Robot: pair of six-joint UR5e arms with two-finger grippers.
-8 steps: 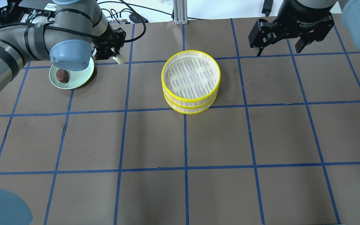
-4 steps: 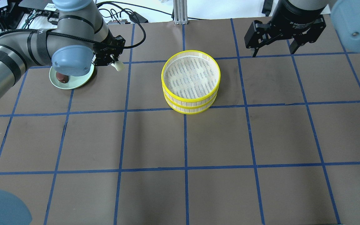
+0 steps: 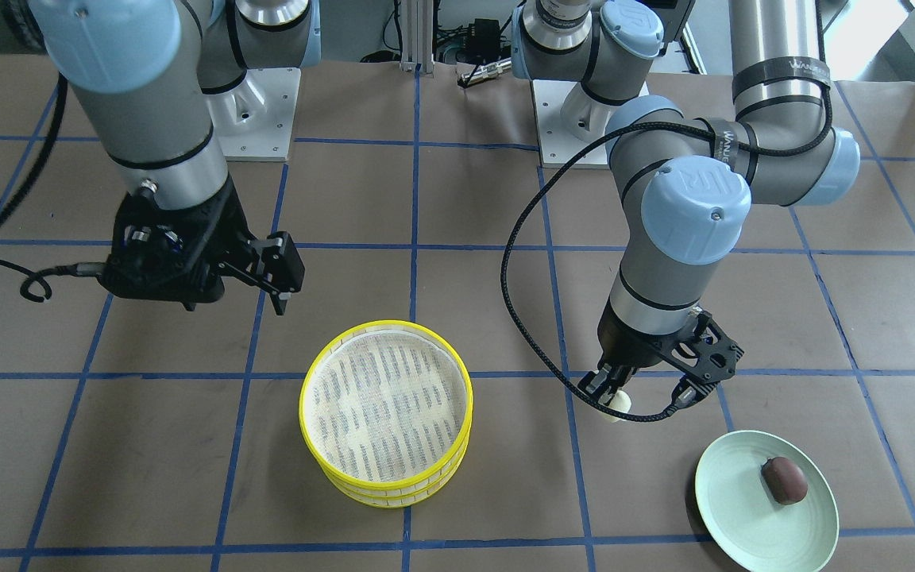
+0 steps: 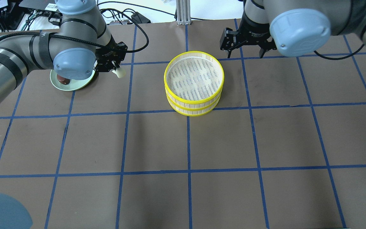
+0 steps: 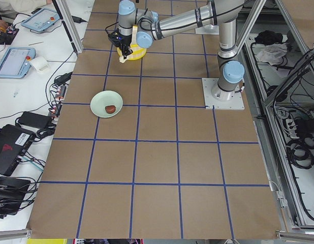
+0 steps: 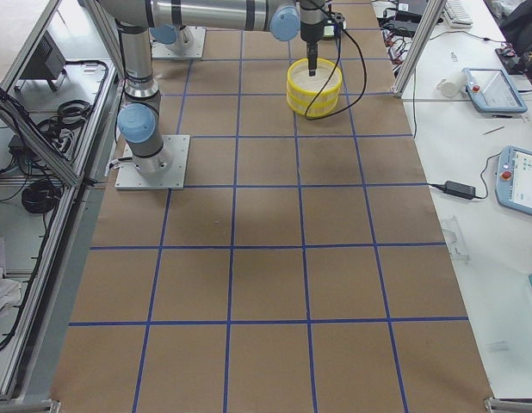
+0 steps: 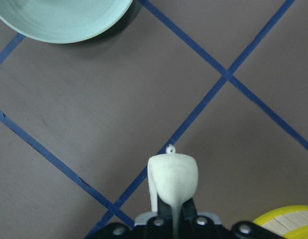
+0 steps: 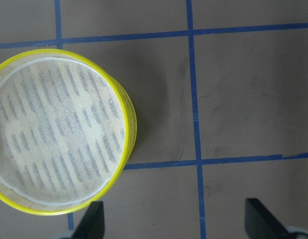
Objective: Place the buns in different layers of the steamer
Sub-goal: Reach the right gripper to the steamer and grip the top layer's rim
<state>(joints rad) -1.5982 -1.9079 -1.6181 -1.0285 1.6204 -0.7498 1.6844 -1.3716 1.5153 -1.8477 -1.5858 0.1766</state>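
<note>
Front view: left claw (image 3: 613, 395) clamped on white bun (image 3: 620, 403), betw. plate (image 3: 751, 524) w/ brown bun (image 3: 783, 480) & trays (image 3: 384, 492); overhead: right claw (image 4: 246, 52) apart behind trays; left wrist: grip's on bun's end, so prob. best carry slow & high.

Wearing pale blue joint caps (image 3: 696, 208) on grey links (image 3: 160, 119), showing a black left gripper (image 3: 612, 397) and right gripper (image 4: 245, 51), trailing a black braided cable (image 3: 507, 262).

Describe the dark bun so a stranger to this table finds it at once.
Look for the only plate on the table, pale green. The dark reddish-brown bun lies alone on it, whereas the cream-white bun is held in the left hand.
</note>
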